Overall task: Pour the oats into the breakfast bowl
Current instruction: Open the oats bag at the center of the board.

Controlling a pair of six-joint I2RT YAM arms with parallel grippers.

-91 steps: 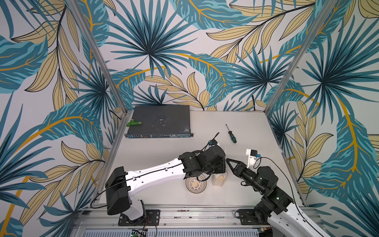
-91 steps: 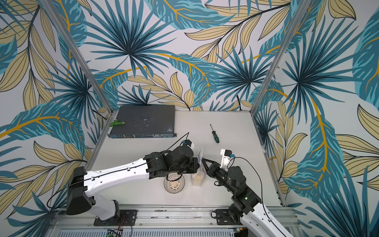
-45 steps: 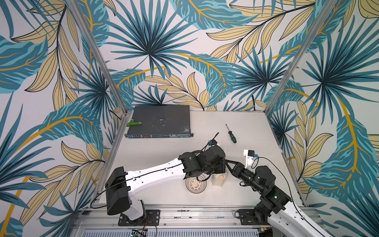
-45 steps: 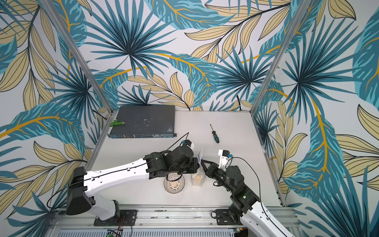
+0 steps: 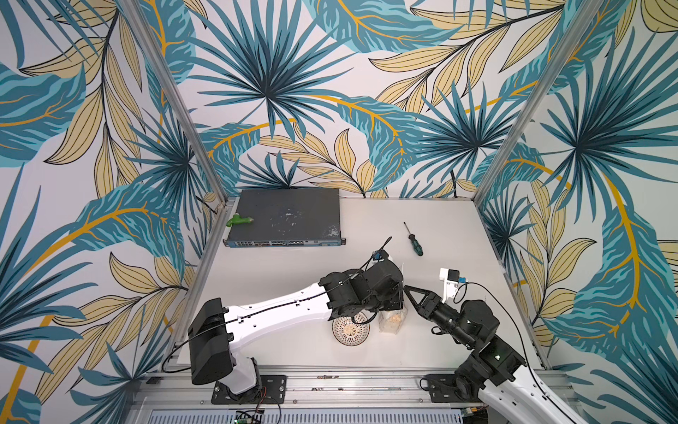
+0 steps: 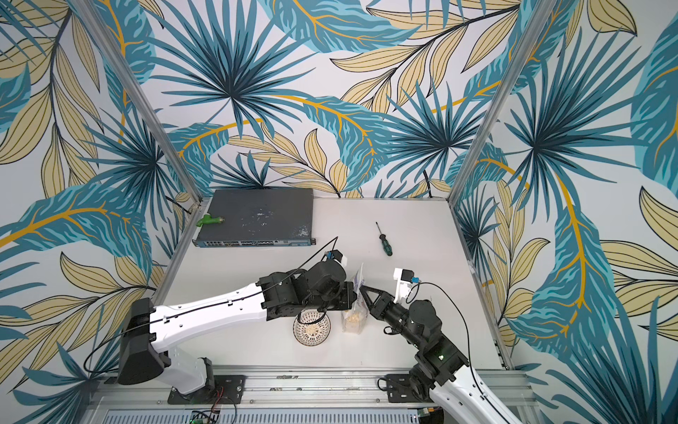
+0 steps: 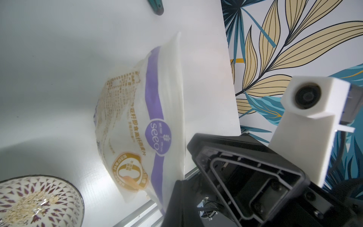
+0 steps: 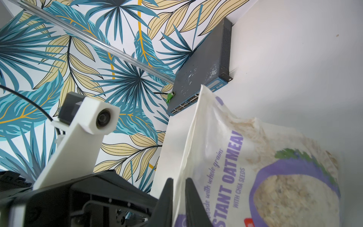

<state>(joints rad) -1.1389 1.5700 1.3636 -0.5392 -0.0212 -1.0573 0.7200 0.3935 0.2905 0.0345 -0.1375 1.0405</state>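
while the white table [image 5: 293, 273] is being viewed from above, a dark grey network switch [image 5: 286, 216] is being seen lying flat at its far left corner. the left arm [image 5: 279, 315] is being stretched across the front of the table and the right arm [image 5: 473, 326] is being angled in from the other side, so the two grippers are being shown nearly tip to tip. the oats bag [image 6: 354, 319] is being stood upright on the table between them, in the front half, with the pale oats [image 5: 392, 320] being seen settled in its lower part. the left gripper [image 6: 351, 295] is being held fully closed at the bag's upper edge. in the left wrist view the purple-banded edge is being seen running into its dark fingers, so the bag is being pinched there. the right gripper [image 8: 177, 186] is being shown with a narrow slit between its fingers [image 8: 167, 198], and the bag's top edge is sitting in that slit. whether the film is being squeezed cannot be told. the breakfast bowl [image 5: 339, 339] is being seen just beside the bag on its left, partly under the left wrist, with a thin scatter of oats [image 7: 25, 204] in it. a green-handled screwdriver [image 5: 414, 240] is being seen lying well behind the grippers. a small green piece [image 5: 238, 220] is being seen resting on the switch's left edge.
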